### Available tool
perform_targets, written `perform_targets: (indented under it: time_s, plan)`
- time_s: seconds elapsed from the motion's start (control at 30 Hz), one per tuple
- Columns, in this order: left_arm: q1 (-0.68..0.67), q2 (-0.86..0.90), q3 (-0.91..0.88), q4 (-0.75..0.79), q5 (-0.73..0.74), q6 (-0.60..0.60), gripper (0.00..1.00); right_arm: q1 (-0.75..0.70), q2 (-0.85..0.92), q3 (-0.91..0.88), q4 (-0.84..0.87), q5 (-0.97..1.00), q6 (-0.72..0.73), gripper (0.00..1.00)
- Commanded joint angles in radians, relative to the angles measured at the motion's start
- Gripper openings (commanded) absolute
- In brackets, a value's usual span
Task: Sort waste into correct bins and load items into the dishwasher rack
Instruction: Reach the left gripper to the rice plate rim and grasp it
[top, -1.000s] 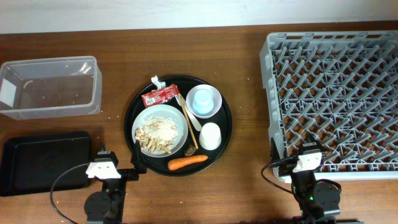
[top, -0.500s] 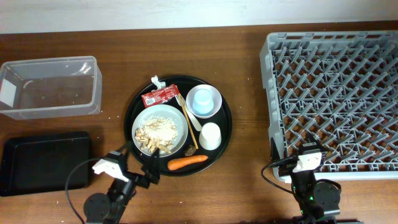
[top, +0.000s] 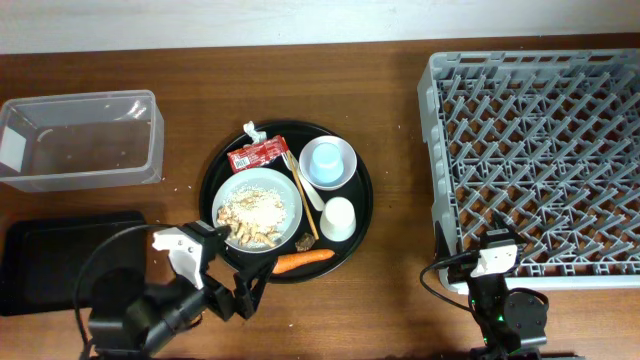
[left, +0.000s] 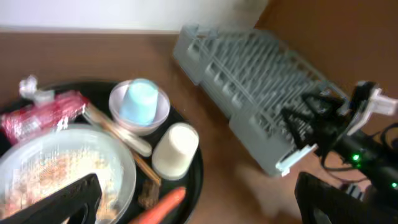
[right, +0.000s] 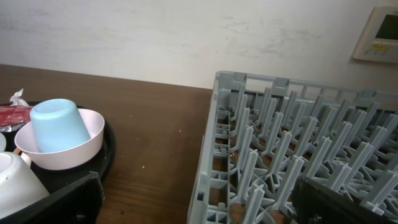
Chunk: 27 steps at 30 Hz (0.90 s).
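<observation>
Two arms sit at the near edge of a brown worktop (top: 400, 90). Right of the round tray (top: 361, 212) stands the grey rack (top: 429, 140), with nothing among its pegs. Left of the round tray, at the far side, lies the clear tub (top: 156, 140); left of it at the near side lies the black tray (top: 50, 250). On the round tray, the plate (top: 292, 193) takes the near-left part and holds the scraps (top: 250, 215). The bowl (top: 348, 156) is at the far right of the round tray, with the blue cup (top: 322, 166) upside down inside it. The white cup (top: 338, 218) lies just near of the bowl. The carrot (top: 302, 261) rests along the tray's near rim, the wrapper (top: 260, 154) at its far left, the tissue (top: 250, 132) on the rim beside that. Sticks (top: 307, 190) run between plate and bowl. The left pincer (left: 199, 193) hovers at the tray's near edge, jaws wide apart and holding nothing. The right pincer (right: 199, 199), well right of the round tray by the rack's near corner, is also spread wide and bare.
</observation>
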Motion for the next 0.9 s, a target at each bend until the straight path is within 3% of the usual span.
perform_targets:
  time_s: [0.0, 0.03, 0.13, 0.27, 0.4, 0.5, 0.6, 0.7, 0.8, 0.87]
  plan:
    - [-0.002, 0.035, 0.106, -0.027, 0.049, 0.034, 0.99, -0.006, -0.005, -0.005, -0.004, 0.001, 0.007, 0.99]
    - [-0.002, 0.073, 0.15, -0.077, 0.035, 0.034, 0.99, -0.006, -0.005, -0.005, -0.004, 0.001, 0.007, 0.99]
    - [-0.063, 0.366, 0.397, -0.439, -0.251, 0.08, 0.99, -0.006, -0.005, -0.005, -0.004, 0.001, 0.007, 0.99]
    - [-0.094, 0.495, 0.4, -0.419, -0.077, 0.06, 0.99, -0.006, -0.005, -0.005, -0.004, 0.001, 0.007, 0.99]
    - [-0.325, 0.519, 0.4, -0.445, -0.558, -0.161, 0.99, -0.006, -0.005, -0.005, -0.004, 0.001, 0.007, 0.99]
    - [-0.359, 0.521, 0.4, -0.384, -0.544, -0.319, 0.99, -0.006, -0.005, -0.005, -0.004, 0.001, 0.007, 0.99]
    - [-0.389, 0.587, 0.4, -0.375, -0.459, -0.318, 0.99, -0.006, -0.005, -0.005, -0.004, 0.001, 0.007, 0.99]
    - [-0.449, 0.778, 0.4, -0.369, -0.523, -0.319, 0.99, -0.006, -0.005, -0.005, -0.004, 0.001, 0.007, 0.99]
    - [-0.449, 0.868, 0.4, -0.355, -0.721, -0.319, 0.99, -0.006, -0.005, -0.005, -0.004, 0.001, 0.007, 0.99]
    - [-0.449, 0.914, 0.4, -0.282, -0.725, -0.319, 0.99, -0.006, -0.005, -0.005, -0.004, 0.001, 0.007, 0.99]
